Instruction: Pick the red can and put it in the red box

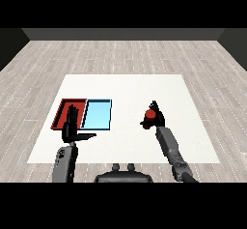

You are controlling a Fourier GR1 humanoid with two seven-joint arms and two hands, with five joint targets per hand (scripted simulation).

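Note:
The red can (pixel 150 114) stands right of the table's middle, with my right hand (pixel 155 120) open beside it. The red tray (pixel 66 112) lies at the left of the table, beside the light blue tray (pixel 98 114). My left hand (pixel 72 125) is raised over the red tray's near edge, fingers straight up and thumb out to the right, holding nothing. It hides part of the red tray.
The white table (pixel 130 90) extends well beyond both trays and the can. A grey plank floor surrounds the table on all sides.

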